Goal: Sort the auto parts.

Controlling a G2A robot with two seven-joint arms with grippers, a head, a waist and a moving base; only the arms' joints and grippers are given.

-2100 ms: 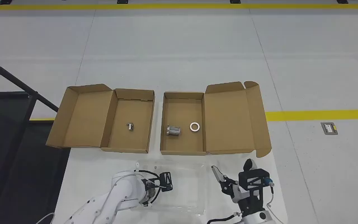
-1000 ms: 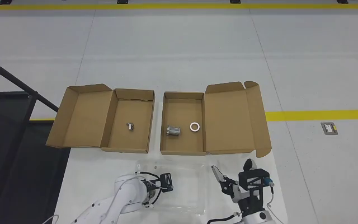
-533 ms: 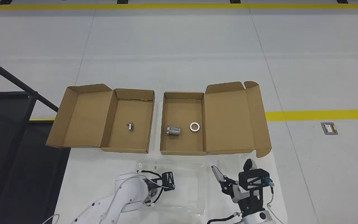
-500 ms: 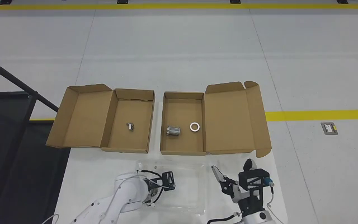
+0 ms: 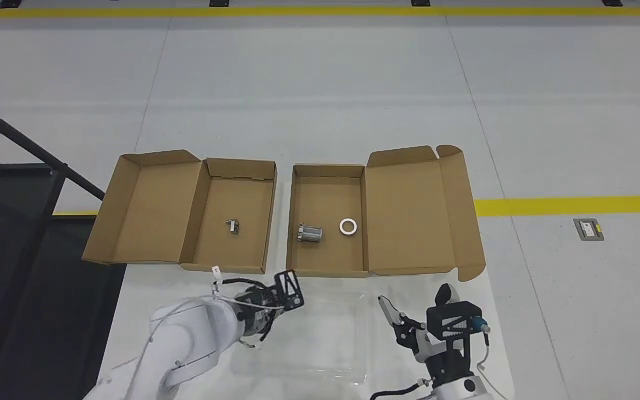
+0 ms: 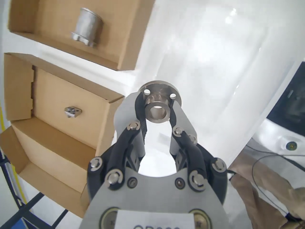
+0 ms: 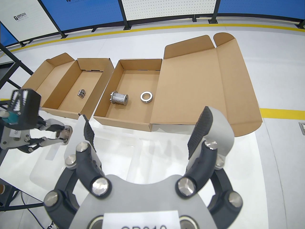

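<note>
My left gripper [image 6: 157,115] is shut on a metal flanged hub [image 6: 159,101], held well above the white table near the front corner of the left cardboard box [image 5: 232,215]; the same gripper [image 5: 283,288] sits in front of that box. Inside the left box lies a small bracket [image 5: 232,225]. The right cardboard box [image 5: 328,222] holds a toothed pulley [image 5: 311,234] and a metal ring [image 5: 349,226]. My right gripper [image 7: 147,129] stands open and empty near the table's front edge, to the right [image 5: 392,318].
A clear plastic tray [image 5: 330,335] lies on the table between the two arms. Both boxes have their lids folded flat outward, the right lid [image 5: 420,212] being wide. A black frame [image 5: 40,160] stands left of the table.
My left gripper has moved away from the clear tray toward the left box, carrying the hub and lifting it. The right arm has kept still.
</note>
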